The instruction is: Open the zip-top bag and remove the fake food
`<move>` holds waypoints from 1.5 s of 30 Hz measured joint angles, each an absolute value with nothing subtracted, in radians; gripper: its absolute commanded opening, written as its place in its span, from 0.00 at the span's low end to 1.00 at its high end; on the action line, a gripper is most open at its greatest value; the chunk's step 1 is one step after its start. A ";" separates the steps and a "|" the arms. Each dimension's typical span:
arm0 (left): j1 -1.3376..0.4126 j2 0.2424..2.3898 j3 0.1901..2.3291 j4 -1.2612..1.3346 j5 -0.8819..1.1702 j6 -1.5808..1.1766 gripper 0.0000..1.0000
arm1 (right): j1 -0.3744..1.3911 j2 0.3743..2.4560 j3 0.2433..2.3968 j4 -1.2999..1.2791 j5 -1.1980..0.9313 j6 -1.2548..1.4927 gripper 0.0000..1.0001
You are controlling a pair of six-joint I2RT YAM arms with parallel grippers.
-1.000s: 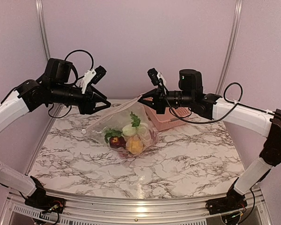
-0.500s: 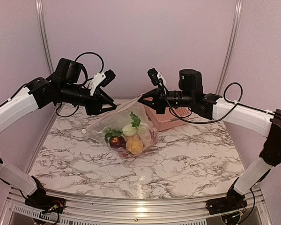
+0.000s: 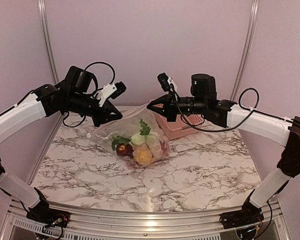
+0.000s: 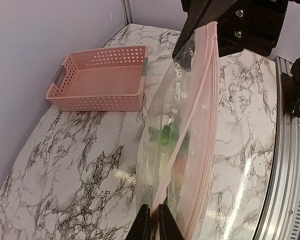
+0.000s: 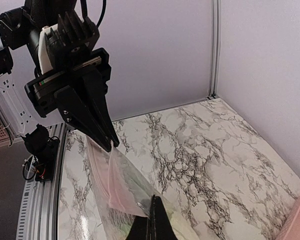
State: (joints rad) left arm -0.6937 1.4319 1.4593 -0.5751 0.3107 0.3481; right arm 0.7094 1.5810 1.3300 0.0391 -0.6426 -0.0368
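Zip-top bag (image 3: 110, 131) is strung between both pincers over the middle of the worktop (image 3: 205, 170), its belly sagging onto the marble. Right pincer (image 3: 151, 106), at 12 o'clock of the bag, is clenched on the top corner and holds it high, so the mouth edge runs taut. Left pincer (image 3: 117, 116), at 10 o'clock, has jaws nipped together on the bag's pink top edge; its wrist view shows that edge running straight into the fingertips. Fake food (image 3: 139, 145) is all inside, sunk to the low end at 6 o'clock, and its weight likely anchors the bag. Pink basket (image 3: 182, 127) sits at 2 o'clock, behind the right pincer. Two separate grips look set for pulling the seal apart. Can't tell if it's parted yet.
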 measured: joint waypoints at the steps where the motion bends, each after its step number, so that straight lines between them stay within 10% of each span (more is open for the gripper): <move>1: -0.691 1.432 1.453 -0.575 0.305 0.349 0.00 | 0.709 1.581 1.330 0.039 -0.643 -0.037 0.00; 29: -0.547 1.121 1.370 -0.649 0.052 -0.180 0.00 | 0.867 2.361 2.100 0.395 -0.691 0.324 0.00; 40: -0.549 1.262 1.082 -0.421 0.159 -0.279 0.00 | 0.776 2.355 1.747 0.448 -0.685 0.451 0.46; 45: -0.558 1.342 1.042 -0.279 0.226 -0.339 0.00 | 0.676 2.224 1.605 0.336 -0.643 0.459 0.50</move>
State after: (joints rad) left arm -0.5575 1.3422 1.0416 -0.2794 0.2260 -0.3393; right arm 0.6758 2.2238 1.6051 0.3363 -0.6434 0.4595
